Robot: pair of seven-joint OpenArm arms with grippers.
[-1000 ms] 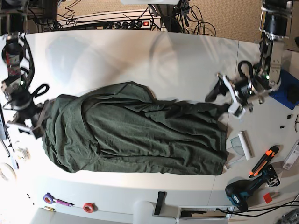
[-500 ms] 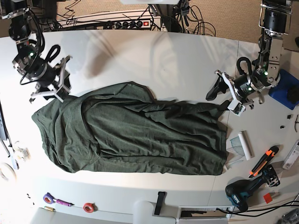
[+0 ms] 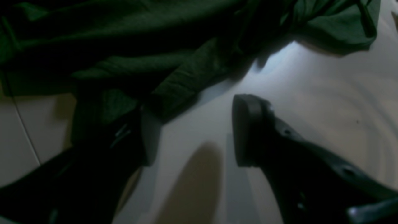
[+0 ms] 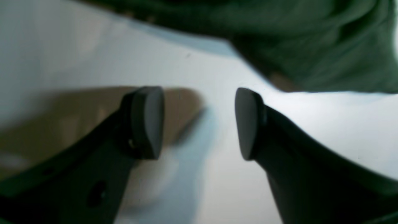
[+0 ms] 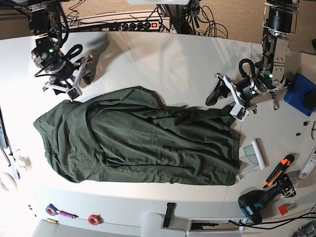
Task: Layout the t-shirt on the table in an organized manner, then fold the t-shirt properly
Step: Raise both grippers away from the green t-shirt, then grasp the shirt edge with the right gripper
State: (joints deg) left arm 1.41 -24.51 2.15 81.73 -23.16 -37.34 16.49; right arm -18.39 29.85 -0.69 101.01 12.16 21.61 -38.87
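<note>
The dark green t-shirt lies spread lengthwise across the table, wrinkled, with one side folded over. At the shirt's right upper corner, my left gripper is open and low over the table. In the left wrist view the left gripper is open, with the shirt's edge just ahead of it and one finger on bare table. My right gripper hangs open just above the shirt's upper left corner. In the right wrist view the right gripper holds nothing, and the shirt lies beyond it.
At the table's right edge lie a white roll, an orange utility knife, a cordless drill and a blue object. Tape rolls sit near the front left. A power strip and cables run along the back.
My right gripper left the shirt's left end and swung up to the upper left corner; the shirt's left edge now lies spread further left. My left gripper shifted slightly left toward the shirt.
</note>
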